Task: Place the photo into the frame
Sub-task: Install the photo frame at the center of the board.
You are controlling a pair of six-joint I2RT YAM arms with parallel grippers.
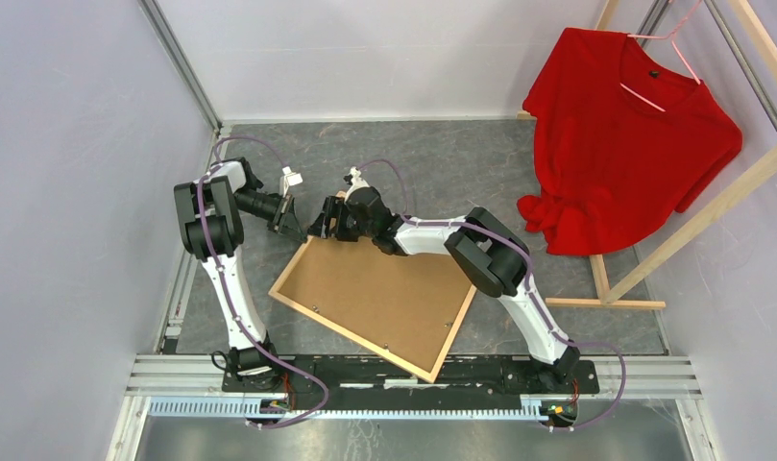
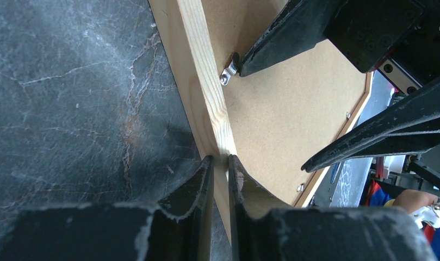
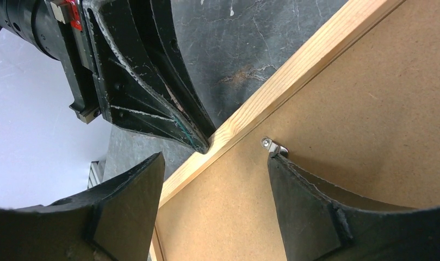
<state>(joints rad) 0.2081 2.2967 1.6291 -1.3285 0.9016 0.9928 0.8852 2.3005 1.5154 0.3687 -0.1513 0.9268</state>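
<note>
The frame (image 1: 375,293) lies back side up on the dark table, its brown fibreboard back showing. My left gripper (image 1: 293,219) is shut on the light wooden rail (image 2: 206,81) near the middle of the frame's left side; the wrist view shows the left gripper (image 2: 220,160) with the rail pinched between both fingers. My right gripper (image 1: 328,223) is open over the back board (image 3: 342,109). In its wrist view the right gripper (image 3: 215,157) has one fingertip touching a small metal clip (image 3: 274,145) on the board. The photo is not in view.
A red T-shirt (image 1: 624,134) hangs on a wooden-beam rack (image 1: 711,211) at the far right. Grey walls close in the left and back. A metal rail (image 1: 413,370) carries the arm bases at the near edge.
</note>
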